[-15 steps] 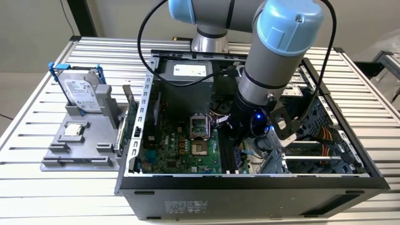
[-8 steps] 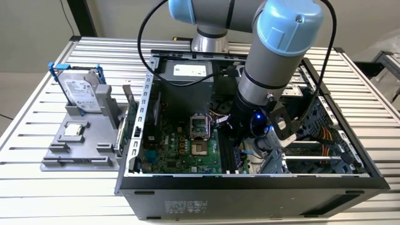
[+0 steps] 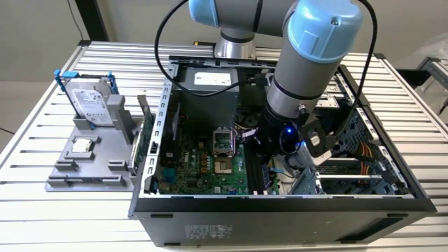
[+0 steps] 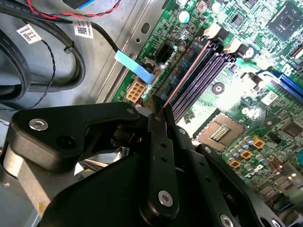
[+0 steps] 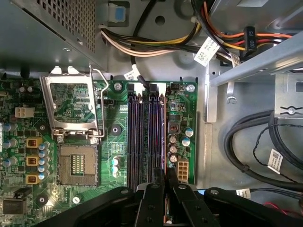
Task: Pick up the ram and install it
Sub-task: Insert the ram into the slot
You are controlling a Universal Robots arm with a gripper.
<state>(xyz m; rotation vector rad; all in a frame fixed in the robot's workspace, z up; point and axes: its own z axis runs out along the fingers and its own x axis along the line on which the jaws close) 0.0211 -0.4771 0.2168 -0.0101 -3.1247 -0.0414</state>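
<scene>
We have the claw (image 4: 158,113) clamped on the ram (image 4: 182,78), edge-on over the motherboard slots (image 5: 144,137); seating calls for exact alignment.

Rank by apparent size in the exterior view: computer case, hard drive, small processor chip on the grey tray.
1. Computer case, by far the largest.
2. Hard drive, standing upright in its blue frame.
3. Processor chip, smallest.
The drive and chip sit side by side, so that pair is reliable.
</scene>
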